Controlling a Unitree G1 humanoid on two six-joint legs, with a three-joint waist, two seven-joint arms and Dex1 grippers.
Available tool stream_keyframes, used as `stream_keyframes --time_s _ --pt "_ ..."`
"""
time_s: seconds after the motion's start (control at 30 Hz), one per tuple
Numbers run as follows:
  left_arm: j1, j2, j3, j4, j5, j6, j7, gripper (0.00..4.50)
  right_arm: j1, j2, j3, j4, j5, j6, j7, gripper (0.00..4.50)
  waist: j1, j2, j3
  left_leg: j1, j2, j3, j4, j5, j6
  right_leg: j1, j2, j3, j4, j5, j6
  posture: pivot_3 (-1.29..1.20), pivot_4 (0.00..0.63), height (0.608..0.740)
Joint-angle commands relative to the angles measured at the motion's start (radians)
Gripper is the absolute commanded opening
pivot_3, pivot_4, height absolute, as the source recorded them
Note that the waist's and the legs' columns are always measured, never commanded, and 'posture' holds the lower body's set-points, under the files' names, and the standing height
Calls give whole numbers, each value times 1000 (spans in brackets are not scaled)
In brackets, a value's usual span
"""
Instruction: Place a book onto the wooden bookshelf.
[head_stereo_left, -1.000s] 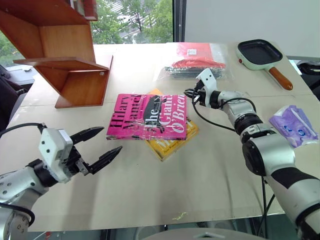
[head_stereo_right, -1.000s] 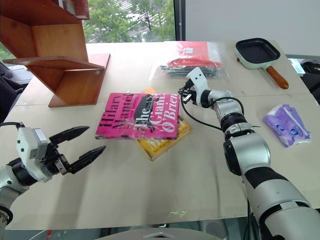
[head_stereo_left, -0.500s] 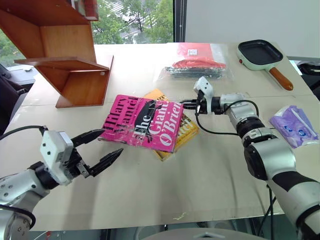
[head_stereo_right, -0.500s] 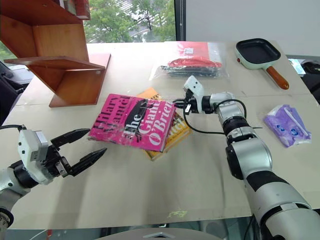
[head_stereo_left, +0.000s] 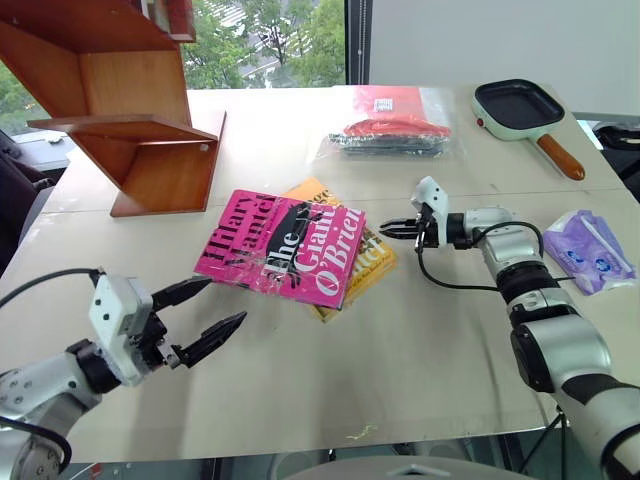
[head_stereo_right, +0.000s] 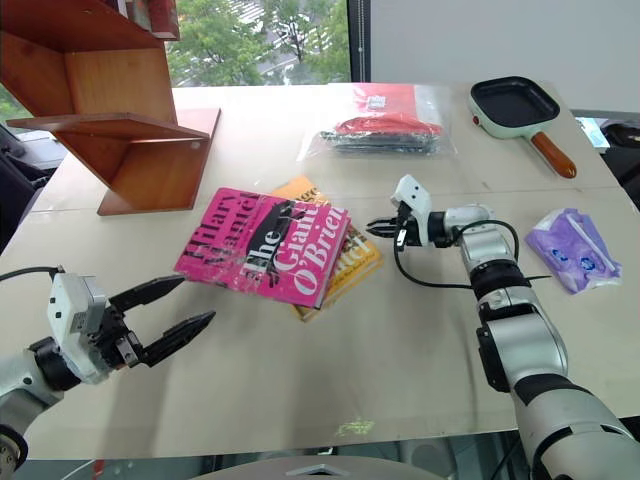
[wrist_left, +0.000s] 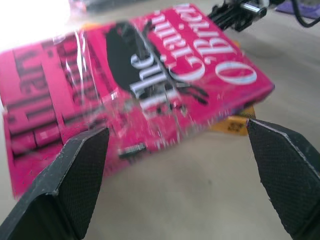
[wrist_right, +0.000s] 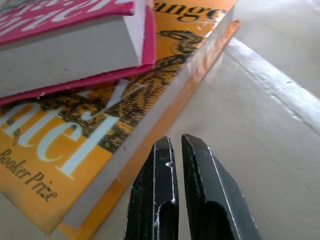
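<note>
Book (head_stereo_left: 283, 246) looks thick, stiff and rather heavy (its glossy wrap seems slippery); left gripper (head_stereo_left: 206, 316), jaws wide open, could clamp its near edge, while right gripper (head_stereo_left: 398, 229) is closed on nothing.

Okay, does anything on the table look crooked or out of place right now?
Yes. The pink book lies skewed across the yellow-orange book beneath it, their edges not lined up, one corner jutting past toward the open left gripper. Nothing looks spilled or damaged.
</note>
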Motion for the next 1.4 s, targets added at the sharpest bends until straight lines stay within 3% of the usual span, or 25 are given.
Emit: stream_keyframes --time_s 0.03,0.13,0.3,0.37,0.4,0.6,0.87,1.13,1.23,1.4 --pt "42 -56 -4 -73 -111 129 141 4500 54 -61 -76 -169 101 26 21 137 5 0 0 0 0 0 0 0 0 0 0 0 0 0 0 0 150 740" --pt "75 -147 -28 -113 -221 222 283 4500 174 -141 -105 -398 197 128 82 1021 16 0 0 -1 0 -2 0 0 0 1 -1 -1 -1 0 0 0 150 740" --pt "75 -347 -107 -128 -493 259 497 4500 365 -252 -167 -756 355 293 86 3380 30 0 0 0 0 -2 1 -2 4 2 -2 0 0 0 0 0 150 740" --pt "35 -483 -163 -99 -619 217 647 4500 449 -299 -207 -904 441 374 79 4273 31 0 0 1 0 -3 1 -2 4 3 -1 -1 1 0 0 0 150 740" --pt "17 -537 -185 -77 -666 203 712 4500 490 -319 -228 -971 482 408 73 4413 39 1 0 1 0 -3 2 -2 4 3 -2 -1 1 1 0 0 150 740" --pt "-150 -680 -224 117 -782 143 899 4500 745 -455 -360 -1274 676 585 33 4413 64 -1 -3 2 0 -6 6 -2 5 8 1 -4 1 1 -1 0 150 740" --pt "-347 -578 -284 378 -853 292 872 4500 867 -467 -418 -1408 686 562 -96 4413 57 2 -8 5 0 -4 14 -3 6 14 8 -6 1 0 -3 0 150 740" --pt "-492 -536 -309 515 -859 402 832 4500 886 -455 -447 -1441 753 541 -135 4413 70 4 -9 19 -1 -6 14 -3 7 28 8 -7 1 -1 -3 0 150 740" --pt "-504 -540 -298 520 -874 419 838 3782 888 -459 -446 -1438 762 532 -142 4500 70 4 -9 18 -1 -6 14 -3 7 28 8 -7 1 -1 -3 0 150 740" --pt "-498 -557 -257 416 -930 387 883 1474 872 -464 -432 -1421 769 522 -143 4500 72 3 -8 18 -1 -6 14 -3 7 27 7 -6 0 -1 -3 0 150 740"
